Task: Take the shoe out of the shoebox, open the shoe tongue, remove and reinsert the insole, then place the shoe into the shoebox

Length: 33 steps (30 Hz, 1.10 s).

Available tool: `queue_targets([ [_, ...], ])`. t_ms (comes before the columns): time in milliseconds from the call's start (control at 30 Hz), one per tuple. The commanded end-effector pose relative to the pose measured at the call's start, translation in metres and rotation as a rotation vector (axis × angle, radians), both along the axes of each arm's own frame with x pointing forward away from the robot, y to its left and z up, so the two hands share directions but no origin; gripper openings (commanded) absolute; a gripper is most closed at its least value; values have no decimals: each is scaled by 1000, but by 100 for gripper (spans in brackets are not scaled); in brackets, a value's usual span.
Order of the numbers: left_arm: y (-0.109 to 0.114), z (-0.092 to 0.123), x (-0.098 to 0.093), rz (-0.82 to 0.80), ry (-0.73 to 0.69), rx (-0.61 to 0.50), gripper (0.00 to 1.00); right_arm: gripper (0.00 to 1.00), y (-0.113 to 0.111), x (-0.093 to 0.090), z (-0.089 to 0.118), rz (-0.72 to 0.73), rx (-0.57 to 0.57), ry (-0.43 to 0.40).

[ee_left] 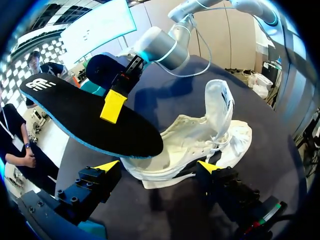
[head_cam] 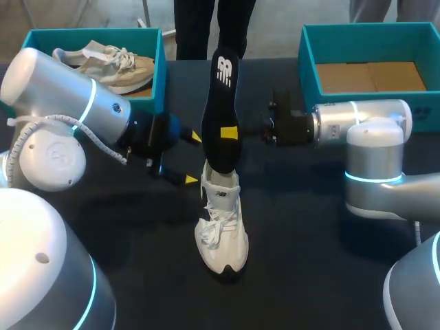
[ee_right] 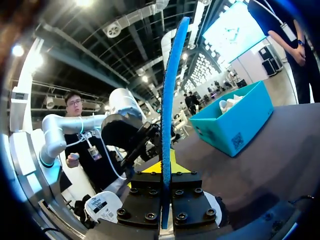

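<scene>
Right end effector [head_cam: 230, 132]: clamped on insole [head_cam: 220, 89]
Left end effector [head_cam: 192, 158]: apart, beside shoe [head_cam: 221, 227]
Both wrist views: insole's blue edge

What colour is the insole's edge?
Bright blue, around a black top face; the insole edge shows best in the right wrist view.

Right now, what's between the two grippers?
The insole, lower end at the shoe, held in the right gripper; the left gripper stands open beside it. Shows in the head view.
</scene>
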<state>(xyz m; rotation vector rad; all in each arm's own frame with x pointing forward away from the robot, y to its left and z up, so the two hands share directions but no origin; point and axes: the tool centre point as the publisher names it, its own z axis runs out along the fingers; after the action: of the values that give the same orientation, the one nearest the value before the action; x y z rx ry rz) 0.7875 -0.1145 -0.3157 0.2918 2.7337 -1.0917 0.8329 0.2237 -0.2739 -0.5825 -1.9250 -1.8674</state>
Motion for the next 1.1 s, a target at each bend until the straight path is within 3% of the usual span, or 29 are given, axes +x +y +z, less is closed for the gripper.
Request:
queue_targets([
  [33,-1,2,3,-3,0,14,100,0,1,1,0,5,-4,2],
  [1100,-1,2,3,-3,0,14,100,0,10,-13,-23,-10,-47,-23],
])
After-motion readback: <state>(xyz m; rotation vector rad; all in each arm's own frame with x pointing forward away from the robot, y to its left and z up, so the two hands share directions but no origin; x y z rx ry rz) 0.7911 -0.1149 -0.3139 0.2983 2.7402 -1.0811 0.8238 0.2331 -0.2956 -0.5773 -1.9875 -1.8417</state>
